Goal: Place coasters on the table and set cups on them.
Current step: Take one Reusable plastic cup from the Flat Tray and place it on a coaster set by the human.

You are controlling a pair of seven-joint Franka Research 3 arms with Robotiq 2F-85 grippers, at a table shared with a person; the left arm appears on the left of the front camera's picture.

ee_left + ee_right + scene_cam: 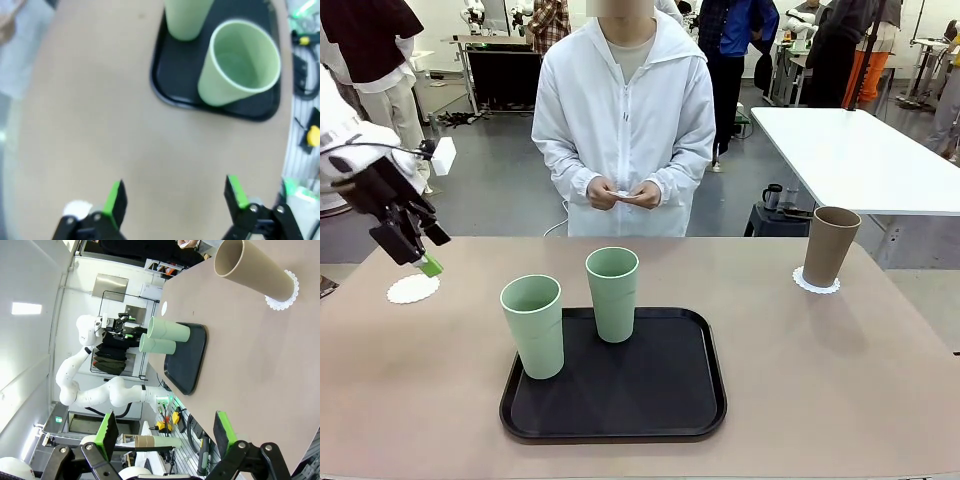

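Note:
My left gripper (420,256) hangs open and holds nothing, high up near a white lacy coaster (413,289) lying on the table (790,370) at its far left. Two pale green cups (533,325) (612,293) stand upright on a black tray (620,400). A brown cup (829,246) stands on a second coaster (817,284) at the far right. In the left wrist view the open gripper (175,195) looks down on bare table, with a green cup (242,62) beyond. The right gripper (165,432) is open and holds nothing, well back from the brown cup (252,270).
A person in a white jacket stands at the far side, both hands (625,193) together at the waist on something small and white. A white rectangular table (860,150) stands behind at the right. Bare tabletop lies around the tray on both sides.

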